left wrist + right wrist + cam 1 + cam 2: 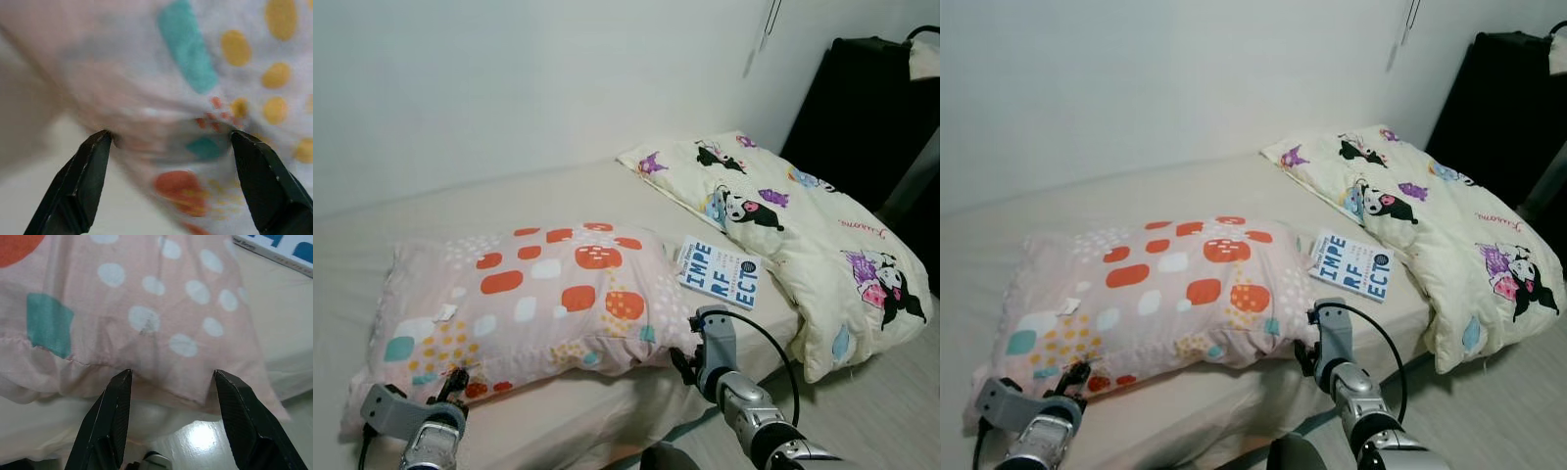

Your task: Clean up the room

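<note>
Pillow: the spotted pillow (524, 299) lies across the near part of the bed (431, 211), its long edge at the mattress edge nearest the robot, a corner close to the book.
Left gripper: the left gripper (168, 147) is at the pillow's near left corner, fingers spread wide with a bunched fold of the cover between the tips, not clamped (the wrist view is blurred).
Right gripper: the right gripper (171, 382) is at the near right corner, fingers wide apart on either side of the cover's hem, gripping nothing yet.
Book: a book (721, 271) lies flat between pillow and quilt.
Quilt: a cartoon-print quilt (803, 230) is folded at the far right end, one end hanging over the edge.
Progress: early, by my reading; the pillow is not yet grasped, and book and pillow both look unplaced.
</note>
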